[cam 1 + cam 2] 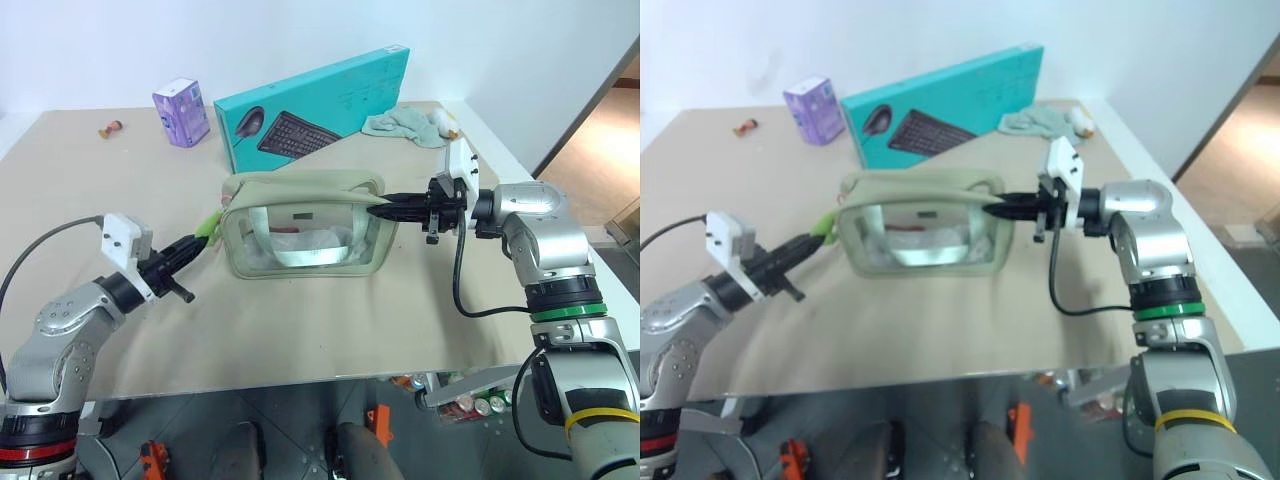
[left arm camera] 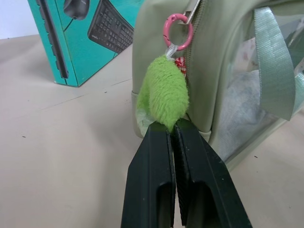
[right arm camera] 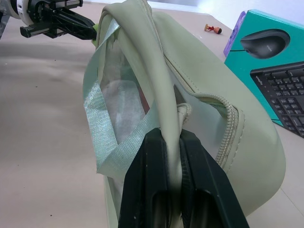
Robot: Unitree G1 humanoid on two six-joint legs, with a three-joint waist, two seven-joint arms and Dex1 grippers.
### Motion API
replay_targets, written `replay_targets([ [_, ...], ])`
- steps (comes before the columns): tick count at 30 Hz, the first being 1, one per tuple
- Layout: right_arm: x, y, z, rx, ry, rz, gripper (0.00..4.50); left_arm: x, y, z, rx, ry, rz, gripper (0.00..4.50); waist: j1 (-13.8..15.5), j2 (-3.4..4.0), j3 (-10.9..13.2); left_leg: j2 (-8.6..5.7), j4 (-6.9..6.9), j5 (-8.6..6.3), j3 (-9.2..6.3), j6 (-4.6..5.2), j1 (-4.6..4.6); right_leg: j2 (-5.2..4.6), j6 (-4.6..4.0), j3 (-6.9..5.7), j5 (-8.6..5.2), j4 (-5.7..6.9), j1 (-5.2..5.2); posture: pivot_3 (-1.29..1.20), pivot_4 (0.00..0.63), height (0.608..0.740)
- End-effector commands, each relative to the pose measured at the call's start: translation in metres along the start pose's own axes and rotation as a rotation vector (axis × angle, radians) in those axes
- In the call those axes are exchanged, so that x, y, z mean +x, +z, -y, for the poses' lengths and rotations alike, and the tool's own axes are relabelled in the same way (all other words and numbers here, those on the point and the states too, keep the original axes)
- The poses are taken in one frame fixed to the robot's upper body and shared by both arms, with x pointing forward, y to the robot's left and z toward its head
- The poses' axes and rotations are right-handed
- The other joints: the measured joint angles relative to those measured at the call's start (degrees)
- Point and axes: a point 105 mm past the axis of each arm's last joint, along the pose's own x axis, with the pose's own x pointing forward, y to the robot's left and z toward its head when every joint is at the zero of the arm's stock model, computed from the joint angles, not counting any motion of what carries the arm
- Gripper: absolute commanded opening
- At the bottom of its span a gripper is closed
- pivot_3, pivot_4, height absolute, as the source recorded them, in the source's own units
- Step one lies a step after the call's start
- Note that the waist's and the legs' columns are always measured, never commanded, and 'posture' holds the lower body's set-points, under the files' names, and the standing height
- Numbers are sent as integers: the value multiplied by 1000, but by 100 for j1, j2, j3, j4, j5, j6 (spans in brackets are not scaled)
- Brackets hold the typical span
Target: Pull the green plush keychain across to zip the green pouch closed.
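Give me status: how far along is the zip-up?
Done: the right gripper is shut on the green pouch, pinching fabric at its right end, and the left gripper is shut on the lower tip of the green plush keychain.
In hand: both grips set, one at each end.
Left: the whole pull; the keychain hangs at the pouch's left end, the top looks unzipped.

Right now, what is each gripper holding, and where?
Left gripper pinches the lower tip of the green plush keychain. Right gripper clamps a fabric edge at the other end of the green pouch.
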Motion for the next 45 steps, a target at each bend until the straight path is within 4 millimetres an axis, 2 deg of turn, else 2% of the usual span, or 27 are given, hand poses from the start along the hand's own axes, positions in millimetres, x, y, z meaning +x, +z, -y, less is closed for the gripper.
replay_targets([
  [1, -7, 12, 3, -53, -21, 17, 0, 0, 33, -3, 42, 6, 119, 41, 0, 0, 0, 0, 0, 0, 0, 0, 0, 0, 0, 0, 0, 0, 0, 0, 150, 740],
  [4, -7, 13, 3, -55, -19, 18, 0, 1, 59, -1, 96, -15, 174, 41, 1, -1, 0, 0, 2, 0, -1, 0, -3, 0, 2, -1, 1, 0, -1, 0, 150, 740],
  [9, -6, 14, 3, -63, -9, 16, 0, 19, 103, 16, 155, -111, 266, 41, 2, -1, 0, -2, 6, 0, -1, 0, -3, 1, 9, 0, 4, 0, 3, 0, 150, 740],
  [14, -6, 15, 4, -69, -5, 17, 0, 36, 124, 39, 195, -218, 305, 41, 0, -1, 0, -6, 6, 0, 2, 1, -3, 2, 16, 8, 4, -1, 4, 0, 150, 740],
  [17, -6, 15, 3, -74, -1, 16, 0, 49, 124, 59, 208, -307, 302, 41, 1, -1, 0, -5, 6, 0, 1, 0, -3, 5, 17, 10, 3, -1, 3, 0, 150, 740],
  [22, -7, 16, 4, -78, -3, 13, 0, 67, 121, 78, 224, -380, 305, 41, 0, -1, 0, -7, 7, 0, 2, 0, -3, 4, 18, 13, 4, -1, 3, 0, 150, 740],
  [33, -11, 17, 5, -81, -7, 5, 0, 95, 119, 101, 252, -432, 317, 41, 1, 0, 0, -9, 8, 0, 3, 1, -3, 5, 22, 17, 4, -1, 3, 0, 150, 740],
  [38, -10, 17, 5, -79, -6, 4, 0, 97, 108, 104, 262, -439, 264, 41, 1, 0, 0, -10, 8, 0, 3, 1, -3, 6, 24, 18, 5, -1, 3, 0, 150, 740],
  [45, -8, 16, 5, -73, -4, 3, 0, 79, 88, 98, 305, -499, 136, 41, 0, 0, 0, -9, 8, 0, 3, 1, -2, 5, 24, 18, 4, 0, 3, 0, 150, 740],
])
